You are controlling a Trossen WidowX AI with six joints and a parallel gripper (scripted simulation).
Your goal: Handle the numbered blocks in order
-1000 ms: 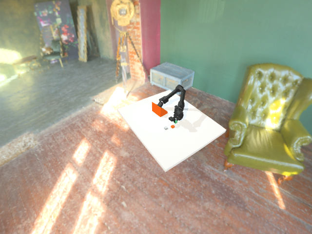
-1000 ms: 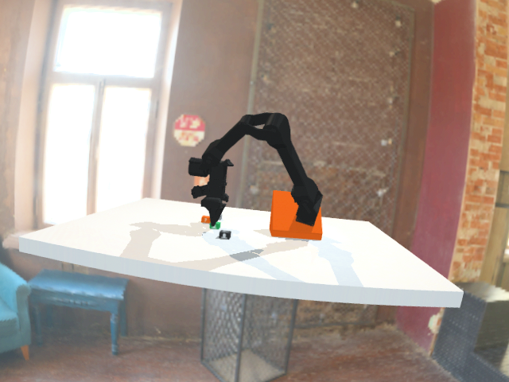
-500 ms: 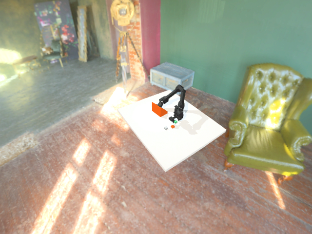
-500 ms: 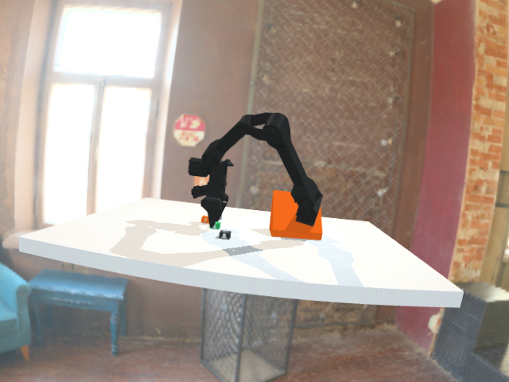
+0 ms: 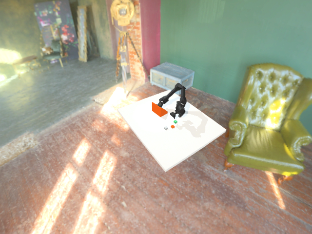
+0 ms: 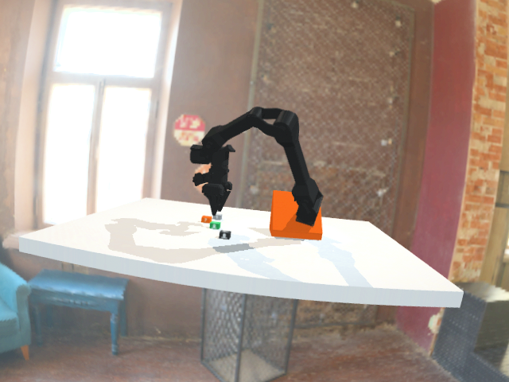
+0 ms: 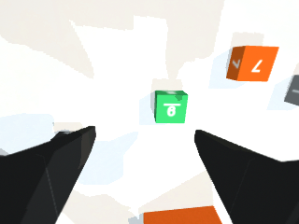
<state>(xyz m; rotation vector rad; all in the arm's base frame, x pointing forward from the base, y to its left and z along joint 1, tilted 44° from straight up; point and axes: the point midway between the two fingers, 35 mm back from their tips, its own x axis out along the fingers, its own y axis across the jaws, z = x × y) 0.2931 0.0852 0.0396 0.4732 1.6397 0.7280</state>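
My gripper (image 5: 177,117) (image 6: 215,213) (image 7: 146,133) is open and empty, pointing down above the table near the green block. The green block (image 5: 175,122) (image 6: 215,225) (image 7: 171,109) shows an underlined 9, upside down in the wrist view, a little beyond and right of the middle between the fingertips. The orange block (image 5: 172,126) (image 6: 206,219) (image 7: 256,64) shows a 7. The grey block (image 5: 165,127) (image 6: 218,216) (image 7: 292,91) is cut off at the wrist view's right edge; its digit is unclear there. The black block (image 6: 224,235) is mostly hidden behind the left finger in the wrist view.
A large orange box-like object (image 5: 158,110) (image 6: 283,217) (image 7: 179,216) stands on the white table (image 5: 161,153) (image 6: 370,255) near the arm's base. The blocks stand apart, with the orange and grey ones beyond the green one. Arm shadows cross the table top.
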